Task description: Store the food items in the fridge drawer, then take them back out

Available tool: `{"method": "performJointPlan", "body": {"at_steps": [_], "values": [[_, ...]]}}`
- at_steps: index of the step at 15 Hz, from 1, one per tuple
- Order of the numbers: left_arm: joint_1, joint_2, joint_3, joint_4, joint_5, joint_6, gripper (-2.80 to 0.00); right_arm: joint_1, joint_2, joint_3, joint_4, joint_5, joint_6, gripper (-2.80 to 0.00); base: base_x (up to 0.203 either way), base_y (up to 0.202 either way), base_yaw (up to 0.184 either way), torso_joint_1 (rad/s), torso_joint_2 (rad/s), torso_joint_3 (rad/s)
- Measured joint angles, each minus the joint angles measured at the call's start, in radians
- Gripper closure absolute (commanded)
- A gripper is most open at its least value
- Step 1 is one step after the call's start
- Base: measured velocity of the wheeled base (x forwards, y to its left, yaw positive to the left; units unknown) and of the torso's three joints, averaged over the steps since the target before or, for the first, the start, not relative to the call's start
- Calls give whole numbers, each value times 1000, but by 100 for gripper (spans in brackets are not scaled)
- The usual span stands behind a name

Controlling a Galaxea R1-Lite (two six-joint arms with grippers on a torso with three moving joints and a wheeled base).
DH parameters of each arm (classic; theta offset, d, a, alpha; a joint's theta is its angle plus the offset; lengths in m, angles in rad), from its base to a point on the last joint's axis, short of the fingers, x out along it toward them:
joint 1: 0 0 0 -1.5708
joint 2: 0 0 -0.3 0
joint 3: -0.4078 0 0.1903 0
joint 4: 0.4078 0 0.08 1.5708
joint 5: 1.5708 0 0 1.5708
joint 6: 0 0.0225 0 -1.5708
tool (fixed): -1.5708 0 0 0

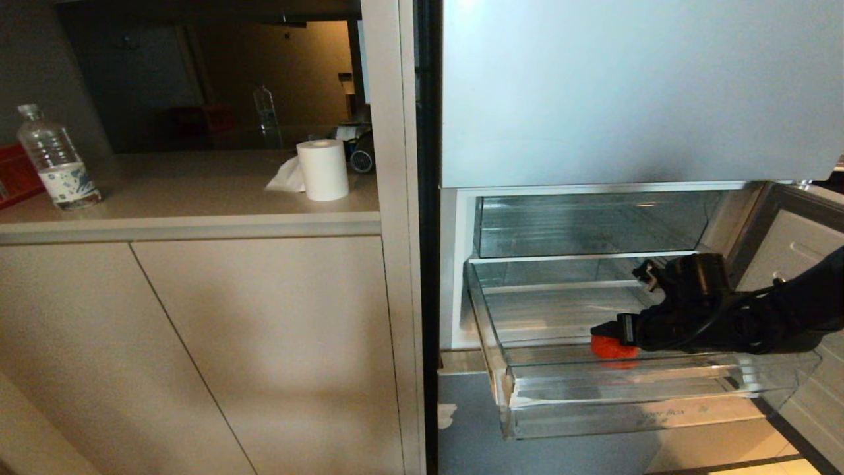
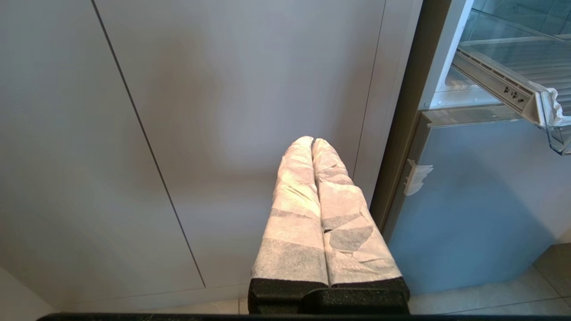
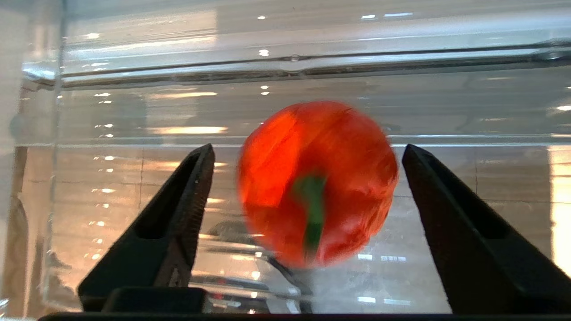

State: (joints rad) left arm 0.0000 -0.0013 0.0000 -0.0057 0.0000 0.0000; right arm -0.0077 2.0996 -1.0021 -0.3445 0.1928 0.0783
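The clear fridge drawer (image 1: pixel 626 415) stands pulled out of the open fridge, with faint lettering on its front. My right gripper (image 1: pixel 603 330) reaches into it from the right. A round glossy red fruit (image 1: pixel 613 348) with a green stem lies just under and ahead of it. In the right wrist view the fruit (image 3: pixel 316 183) is blurred and sits between the black fingers (image 3: pixel 178 214) of the right gripper (image 3: pixel 308 147), with a gap on each side, so the gripper is open. The drawer wall (image 3: pixel 134 111) lies behind the fruit. My left gripper (image 2: pixel 312 140) is shut and empty, facing a cabinet door.
A second clear drawer (image 1: pixel 593 224) sits above, pushed in. The open fridge door (image 1: pixel 804 251) stands close on the right of my arm. Left of the fridge is a counter (image 1: pixel 198 198) with a water bottle (image 1: pixel 56 158) and a paper roll (image 1: pixel 323 169).
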Motion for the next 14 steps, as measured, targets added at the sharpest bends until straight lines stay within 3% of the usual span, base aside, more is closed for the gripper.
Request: {"method": "performJointPlan", "body": {"at_steps": [10,14], "values": [[1,0,0,0,0,0,0,0,-137,56,-1,-1,-2,-280,0,0,0,0,0,0],[0,0,0,0,0,0,0,2,-284,125,-1,1,-2,-280,0,0,0,0,0,0]]}}
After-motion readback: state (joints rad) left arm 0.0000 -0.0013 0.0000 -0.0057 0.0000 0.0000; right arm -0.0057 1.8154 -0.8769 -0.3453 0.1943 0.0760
